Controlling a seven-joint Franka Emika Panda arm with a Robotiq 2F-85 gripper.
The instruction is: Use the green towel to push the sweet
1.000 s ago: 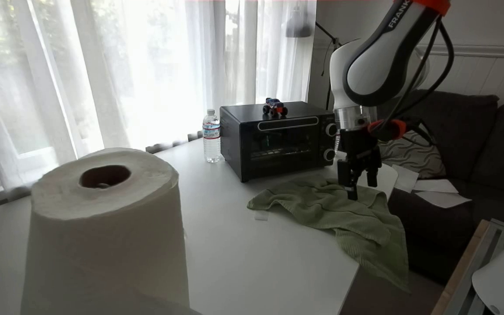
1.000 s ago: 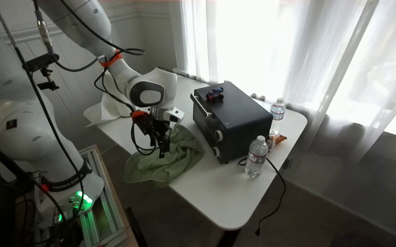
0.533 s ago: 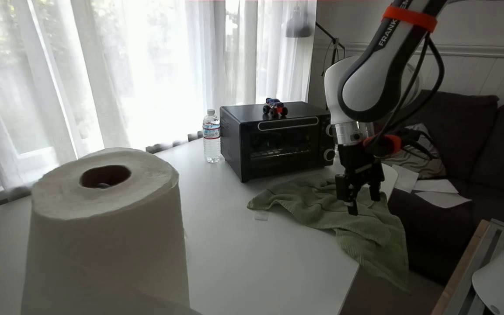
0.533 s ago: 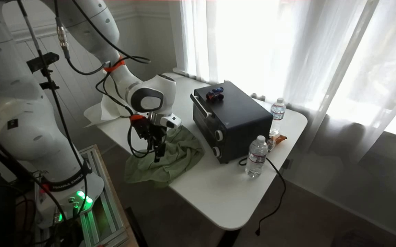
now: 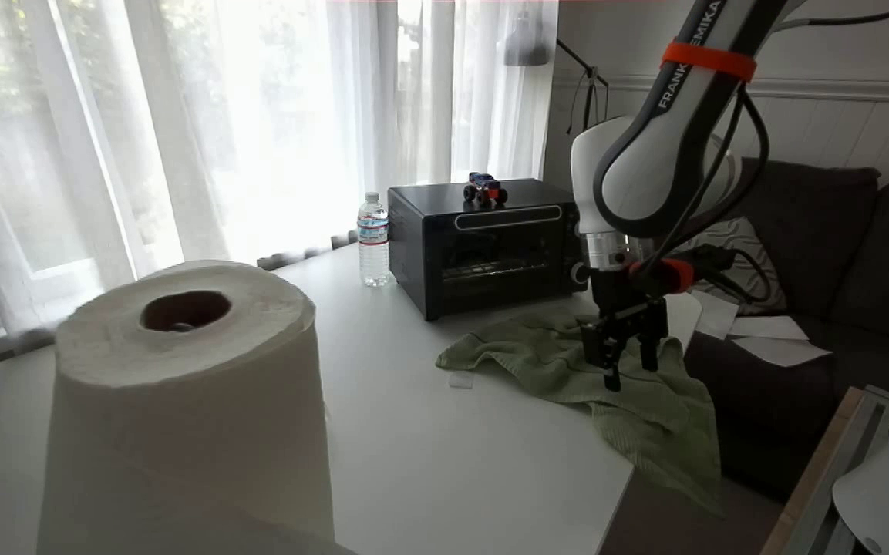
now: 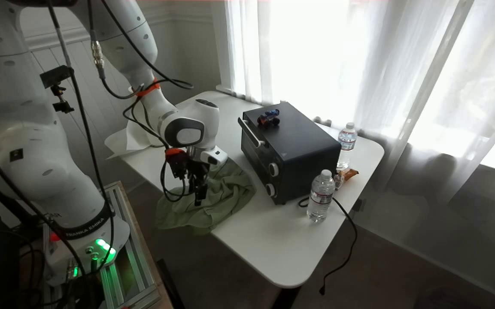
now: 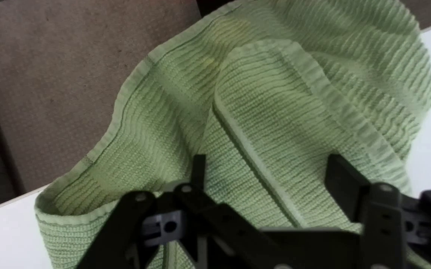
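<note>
The crumpled light green towel (image 5: 537, 354) lies on the white table (image 5: 444, 455), partly hanging over its edge. It also shows in an exterior view (image 6: 230, 193) and fills most of the wrist view (image 7: 275, 112). My gripper (image 5: 631, 374) is over the towel, pointing down, and also shows in the wrist view (image 7: 267, 164). Its fingers stand wide apart with nothing between them; a towel fold runs below the gap. I cannot tell whether the fingertips touch the cloth. An orange wrapped item (image 6: 349, 174), possibly the sweet, lies beside the oven; the wrist view does not show it.
A black toaster oven (image 5: 490, 254) with a toy truck (image 5: 484, 189) on top stands behind the towel. Water bottles stand beside it, one near (image 6: 321, 197) and one farther back (image 6: 347, 143). A paper roll (image 5: 190, 432) stands in the foreground. A small pale scrap (image 5: 460, 379) lies near the towel.
My gripper has come down toward the towel, staying open. The towel, oven and bottles have not visibly moved.
</note>
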